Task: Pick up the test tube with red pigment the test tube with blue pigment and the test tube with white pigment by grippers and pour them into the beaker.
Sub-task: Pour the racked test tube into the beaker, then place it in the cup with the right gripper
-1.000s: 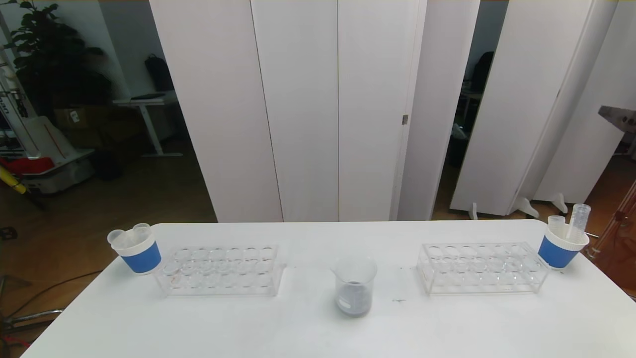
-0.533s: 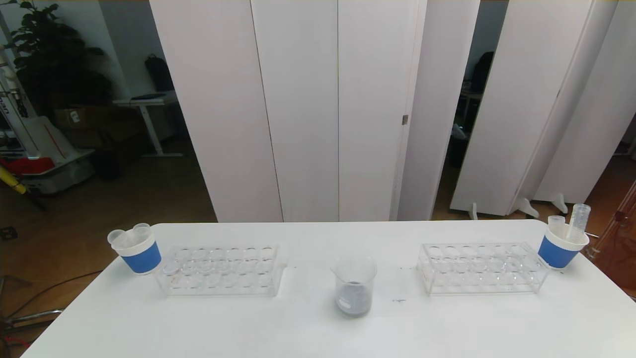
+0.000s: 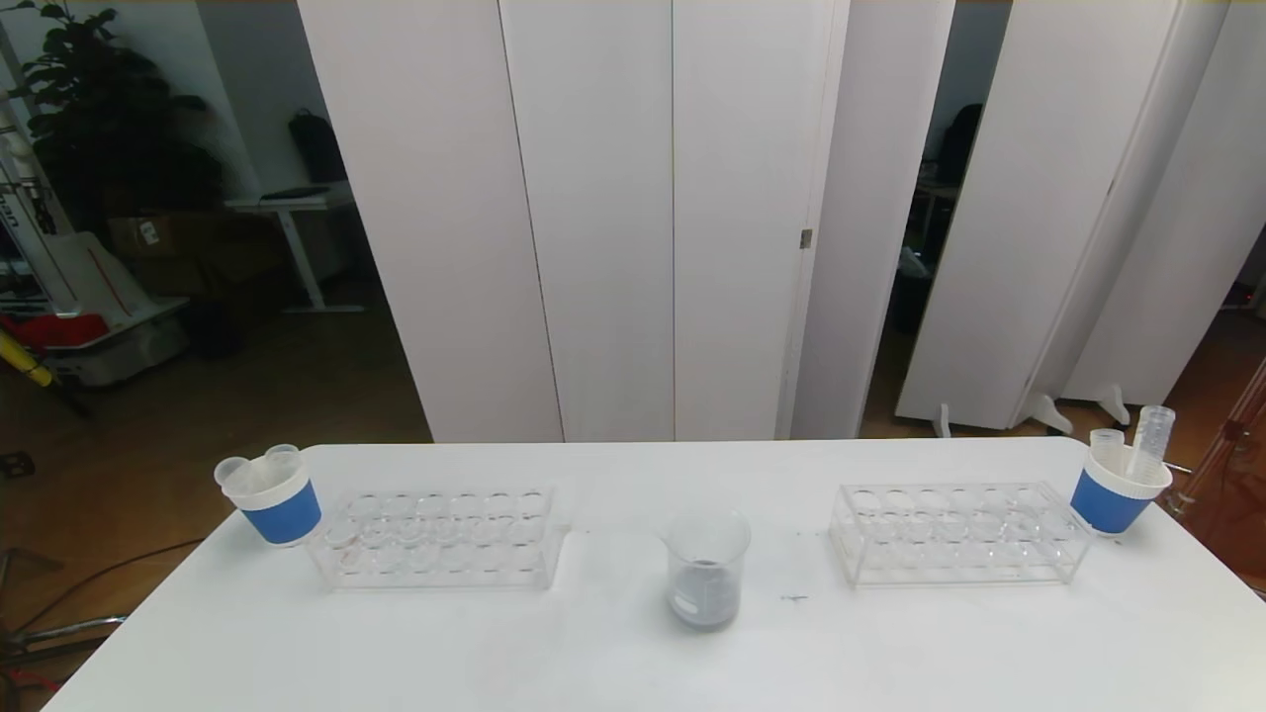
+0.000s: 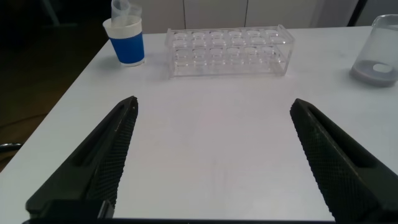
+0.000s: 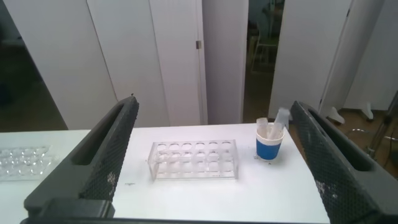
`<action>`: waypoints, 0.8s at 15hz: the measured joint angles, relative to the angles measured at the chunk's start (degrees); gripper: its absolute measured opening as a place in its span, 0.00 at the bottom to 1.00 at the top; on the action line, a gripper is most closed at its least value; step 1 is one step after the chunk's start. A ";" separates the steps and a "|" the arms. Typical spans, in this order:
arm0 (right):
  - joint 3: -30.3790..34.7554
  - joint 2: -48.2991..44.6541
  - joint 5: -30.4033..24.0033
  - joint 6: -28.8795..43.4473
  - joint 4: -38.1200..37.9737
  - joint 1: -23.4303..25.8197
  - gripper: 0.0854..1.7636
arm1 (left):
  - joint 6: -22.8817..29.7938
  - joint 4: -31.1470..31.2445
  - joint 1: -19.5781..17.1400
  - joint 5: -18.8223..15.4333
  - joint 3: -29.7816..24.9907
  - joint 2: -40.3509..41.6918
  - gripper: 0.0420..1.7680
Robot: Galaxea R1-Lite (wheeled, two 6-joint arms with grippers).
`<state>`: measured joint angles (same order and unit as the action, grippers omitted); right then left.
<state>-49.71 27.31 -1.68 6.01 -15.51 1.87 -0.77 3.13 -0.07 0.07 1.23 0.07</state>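
Beaker (image 3: 705,569) is seen in the head view on the surface (image 3: 633,653), between two clear racks. Left hand (image 4: 214,109) is shown released in its wrist view, the beaker (image 4: 377,50) beyond. Right hand (image 5: 211,106) is likewise released, a rack (image 5: 194,160) beyond.

Bare table (image 3: 613,663) in front; beaker (image 3: 705,569) centre between two racks (image 3: 440,539) (image 3: 957,534); cups (image 3: 277,494) (image 3: 1118,489) at far corners.

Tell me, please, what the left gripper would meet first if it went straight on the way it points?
Probably the left test tube rack: the left gripper is open above bare table, aimed at that rack. Depth is unclear; pointing lower, it would touch the table first.
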 joint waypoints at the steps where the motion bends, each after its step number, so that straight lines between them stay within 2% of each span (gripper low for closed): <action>1: 2.11 -3.66 0.20 -0.04 -1.38 0.09 0.99 | 0.00 0.02 0.00 0.00 0.00 0.00 0.99; 7: 19.83 -21.27 1.97 -0.32 -2.96 -1.10 0.99 | 0.00 0.02 0.00 0.00 0.00 0.00 0.99; 10: 29.73 -25.60 4.35 -0.50 -1.77 -1.56 0.99 | 0.00 -0.02 0.00 0.00 0.00 0.00 0.99; 12: 36.66 -26.76 4.74 -0.80 1.68 -1.65 0.99 | 0.00 -0.02 0.00 0.00 0.00 0.00 0.99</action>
<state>-13.06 0.55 3.06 5.21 -13.82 0.22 -0.77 3.11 -0.07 0.07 1.23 0.07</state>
